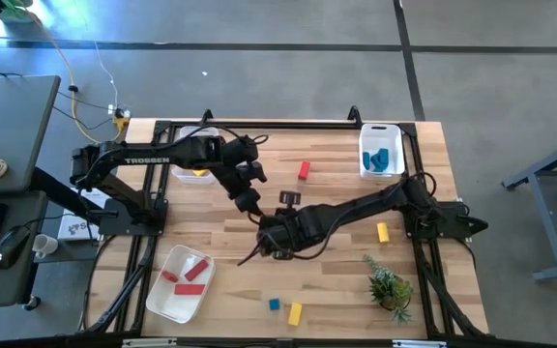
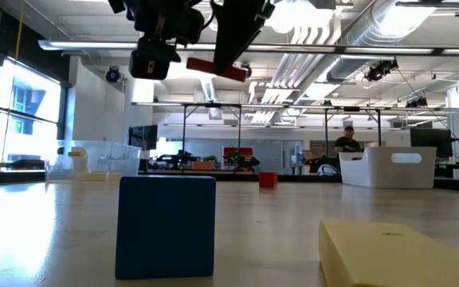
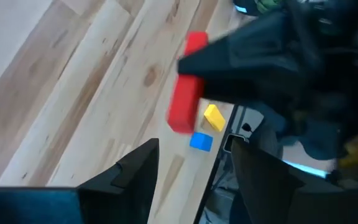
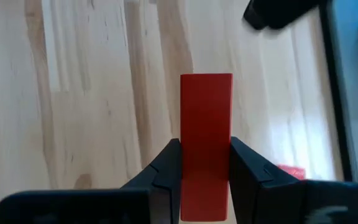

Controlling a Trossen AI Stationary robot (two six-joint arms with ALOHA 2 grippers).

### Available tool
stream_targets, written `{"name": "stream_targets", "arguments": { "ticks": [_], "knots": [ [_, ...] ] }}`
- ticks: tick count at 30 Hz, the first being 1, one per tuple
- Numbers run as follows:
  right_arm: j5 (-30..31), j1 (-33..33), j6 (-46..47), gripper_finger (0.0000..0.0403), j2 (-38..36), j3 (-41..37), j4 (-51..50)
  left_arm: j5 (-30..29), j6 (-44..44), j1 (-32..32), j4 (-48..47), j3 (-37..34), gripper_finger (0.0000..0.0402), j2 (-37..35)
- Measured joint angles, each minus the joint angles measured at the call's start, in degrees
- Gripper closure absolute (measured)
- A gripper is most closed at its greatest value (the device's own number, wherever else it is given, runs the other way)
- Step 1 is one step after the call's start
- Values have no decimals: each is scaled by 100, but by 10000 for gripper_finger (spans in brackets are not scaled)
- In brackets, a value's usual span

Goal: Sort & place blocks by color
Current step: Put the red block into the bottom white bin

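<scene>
Near the middle of the wooden table (image 1: 337, 280), the right gripper (image 4: 205, 163) hangs above the surface with its two fingers closed on a red bar (image 4: 206, 143); in the right wrist view the bar stands clamped between the finger pads and sticks out well past them, clear of the tabletop. From the low view the same red bar (image 2: 217, 68) shows high over the table, tilted, under the dark gripper. The left gripper (image 3: 191, 174) hovers just beside the right one, toward the back-left of it, and its fingers stand apart with nothing between them; past them the left wrist view shows the held red bar (image 3: 186, 93) and, farther off, a small yellow block (image 3: 214, 117) next to a small blue cube (image 3: 201, 142).

At the table's front-left a white tray (image 1: 162, 300) holds two or three red blocks (image 1: 191, 274). At the back-right a white bin (image 1: 367, 135) holds blue blocks (image 1: 382, 159). At the back-left another bin (image 1: 193, 174), partly hidden by the left arm, shows something yellow inside. Loose on the wood lie a red block (image 1: 304, 170) toward the back centre, a yellow block (image 1: 383, 232) on the right side, and at the front edge a blue cube (image 1: 275, 304) just beside a yellow bar (image 1: 295, 313). A small green plant (image 1: 389, 288) stands at the front-right.
</scene>
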Motion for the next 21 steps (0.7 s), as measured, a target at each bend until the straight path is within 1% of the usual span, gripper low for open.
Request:
{"name": "stream_targets", "arguments": {
  "ticks": [4,10,17,21],
  "knots": [
    [164,-24,-259,333,0,222,97,-30,-42,0,1,0,213,1],
    [223,-210,-295,333,-2,488,153,-38,-42,0,13,0,213,0],
    [205,-247,-569,333,-2,510,347,-38,-45,0,438,0,213,0],
    [241,-249,-565,333,-2,510,336,-38,-52,0,463,0,221,0]
  ]
}}
